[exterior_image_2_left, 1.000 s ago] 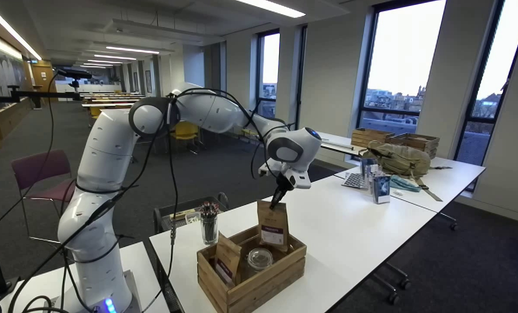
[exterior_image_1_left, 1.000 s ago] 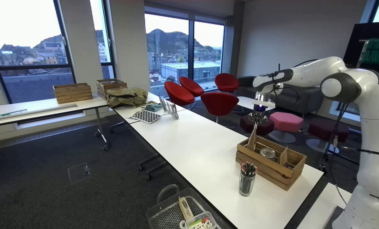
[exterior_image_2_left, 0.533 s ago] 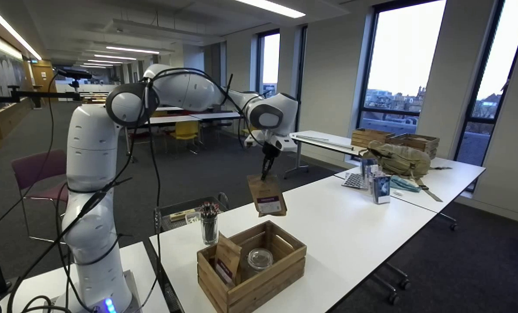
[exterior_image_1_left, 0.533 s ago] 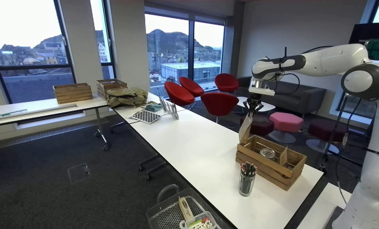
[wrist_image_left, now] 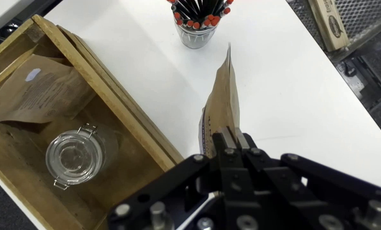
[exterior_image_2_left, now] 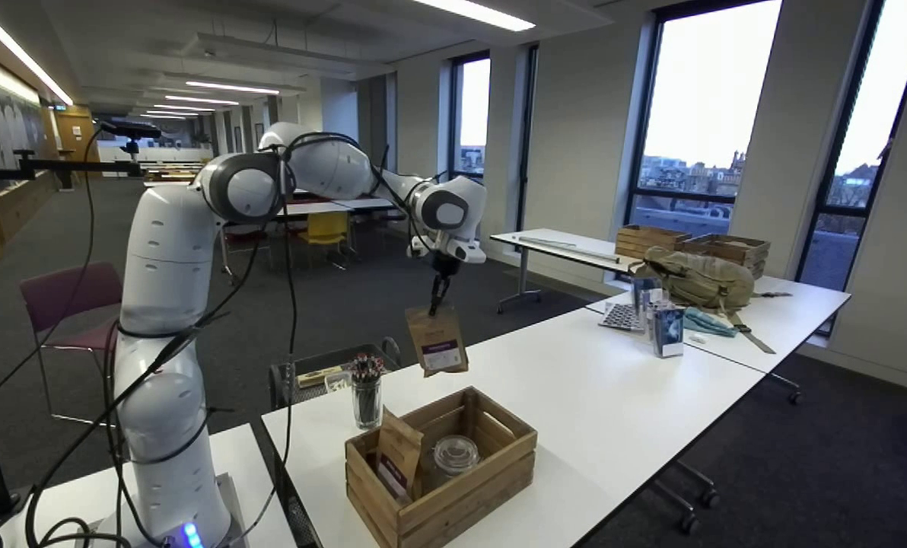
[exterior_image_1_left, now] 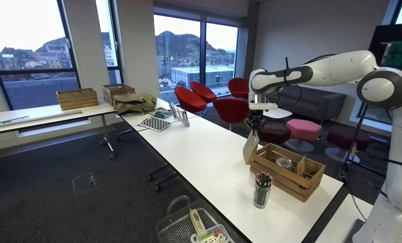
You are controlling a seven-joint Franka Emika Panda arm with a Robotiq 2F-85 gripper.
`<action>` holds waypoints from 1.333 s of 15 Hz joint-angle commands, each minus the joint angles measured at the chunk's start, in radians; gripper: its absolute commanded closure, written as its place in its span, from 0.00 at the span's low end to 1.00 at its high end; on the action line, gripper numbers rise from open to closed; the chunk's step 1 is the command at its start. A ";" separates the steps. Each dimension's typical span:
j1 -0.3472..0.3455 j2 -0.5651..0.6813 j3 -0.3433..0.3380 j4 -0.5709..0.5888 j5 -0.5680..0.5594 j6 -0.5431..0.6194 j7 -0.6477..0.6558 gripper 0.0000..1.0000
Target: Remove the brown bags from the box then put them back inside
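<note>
Bench [wrist_image_left: 299, 102], white top, one: below the claw [wrist_image_left: 232, 137]. Long edge runs diagonally on the claw's right in the wrist view. Open room: the strip of top between this edge and the box [wrist_image_left: 101, 90], and the long stretch leading away from the claw in both exterior views.

Box, slatted wood, one: lower than the claw, on its left in the wrist view; nearer long rim slants close by. Contents: boxed brown bag [wrist_image_left: 46, 88], leaning, at the end farther from the claw; lidded glass jar [wrist_image_left: 73, 158], nearer the claw.

Glass of pencils [wrist_image_left: 193, 37], one: upright, ahead of the claw in the wrist view.

Arm [exterior_image_2_left: 166, 266], white, one: lower links upright, elbow bent, forearm stretched out and sloping to the wrist; claw pointing down.

Claw: pinching the held brown bag [exterior_image_2_left: 438, 342] by its upper edge; bag hangs tilted beneath, outside the box, above the bench.
</note>
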State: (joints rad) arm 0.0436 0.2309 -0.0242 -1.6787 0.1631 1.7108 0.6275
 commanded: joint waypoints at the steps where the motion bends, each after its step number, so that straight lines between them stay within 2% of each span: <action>1: 0.014 0.132 0.011 0.098 -0.010 -0.102 0.007 1.00; 5: 0.027 0.266 0.010 0.189 -0.002 -0.197 0.002 1.00; 10: 0.036 0.361 0.006 0.294 -0.010 -0.286 -0.015 1.00; 11: 0.035 0.370 0.006 0.309 -0.007 -0.299 -0.024 0.74; 12: 0.034 0.383 0.006 0.332 -0.006 -0.318 -0.026 0.73; 16: 0.029 0.367 -0.004 0.358 -0.010 -0.348 -0.049 0.43; 20: 0.026 0.263 -0.042 0.315 -0.062 -0.314 -0.051 0.14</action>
State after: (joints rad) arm 0.0758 0.5815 -0.0381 -1.3352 0.1468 1.4097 0.5944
